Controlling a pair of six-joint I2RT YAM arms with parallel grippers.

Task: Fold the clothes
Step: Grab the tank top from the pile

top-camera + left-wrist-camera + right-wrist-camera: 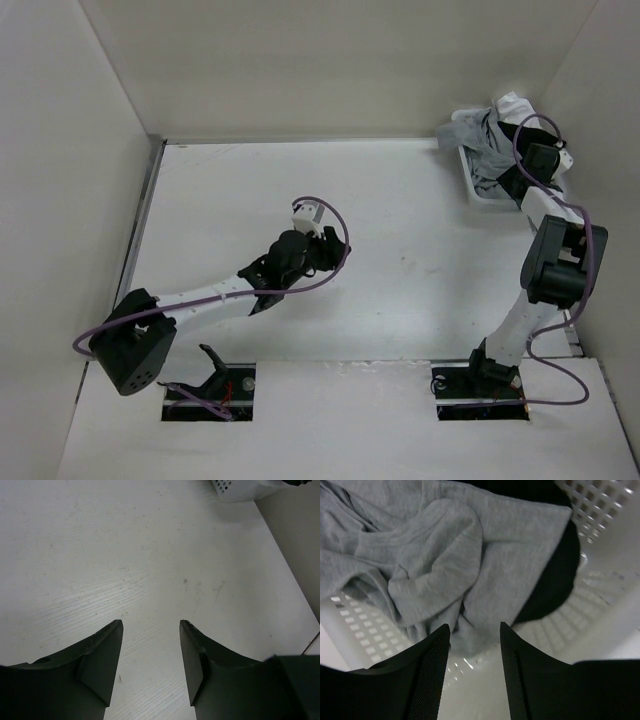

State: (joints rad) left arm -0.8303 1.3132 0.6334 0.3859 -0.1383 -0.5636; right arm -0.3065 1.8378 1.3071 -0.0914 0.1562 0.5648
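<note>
The clothes, a light grey knit top [445, 555], lie crumpled in a white lattice basket [600, 520] at the table's far right corner [487, 150]. My right gripper [475, 626] hangs open inside the basket just over the top's near edge, with nothing between its fingers. In the top view this gripper [540, 160] is down among the pile. My left gripper [151, 625] is open and empty over bare white table near the middle [318, 250], far from the clothes.
A black garment [555, 580] lies under and beside the grey top. A white cloth [515, 103] sits at the back of the pile. The basket [475, 190] stands against the right wall. Walls enclose the table [400, 260] on three sides.
</note>
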